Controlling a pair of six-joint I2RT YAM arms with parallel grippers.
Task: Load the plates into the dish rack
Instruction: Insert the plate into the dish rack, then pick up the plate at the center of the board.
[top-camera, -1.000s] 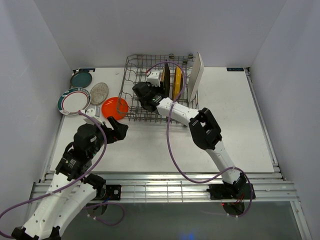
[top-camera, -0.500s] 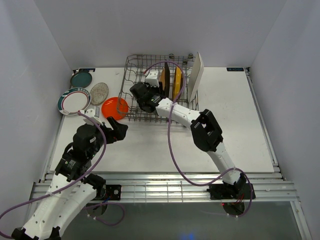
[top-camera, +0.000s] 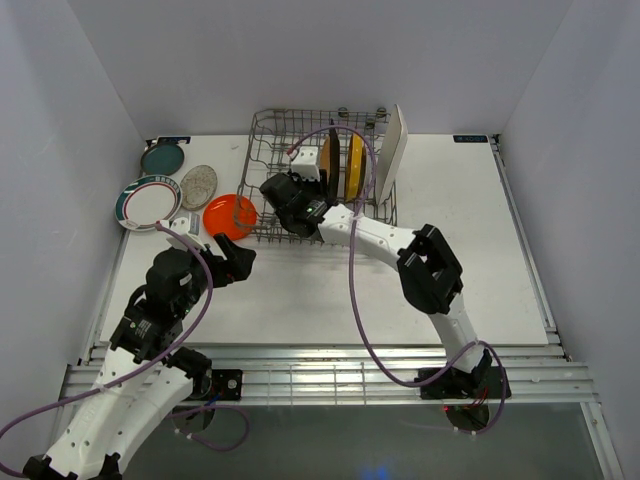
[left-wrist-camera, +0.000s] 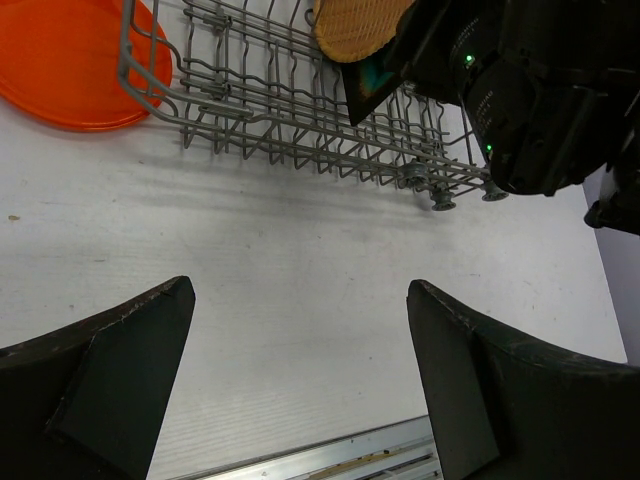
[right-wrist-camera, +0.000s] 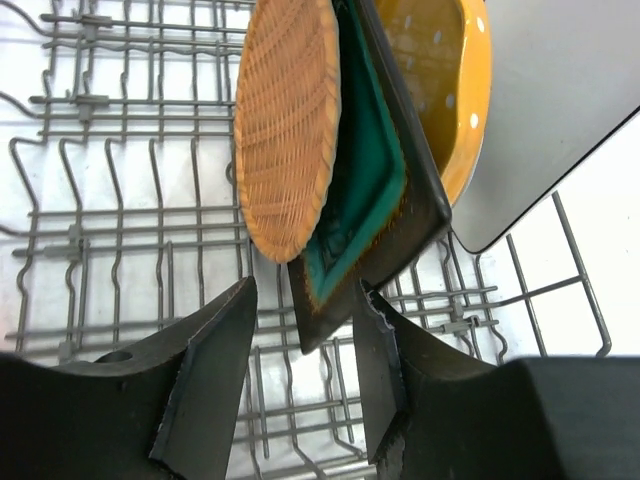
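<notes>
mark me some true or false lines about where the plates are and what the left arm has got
1. The orange plate lies on the table, outside the dish rack at its left side. True.
2. The left gripper is carrying a plate. False: its jaws stand wide apart with nothing between them, over bare table.
3. The wood-tone plate stands on edge in the dish rack, right next to the dark square plate. True.
4. The white rectangular plate lies flat on the table. False: it stands upright at the right end of the dish rack.
</notes>
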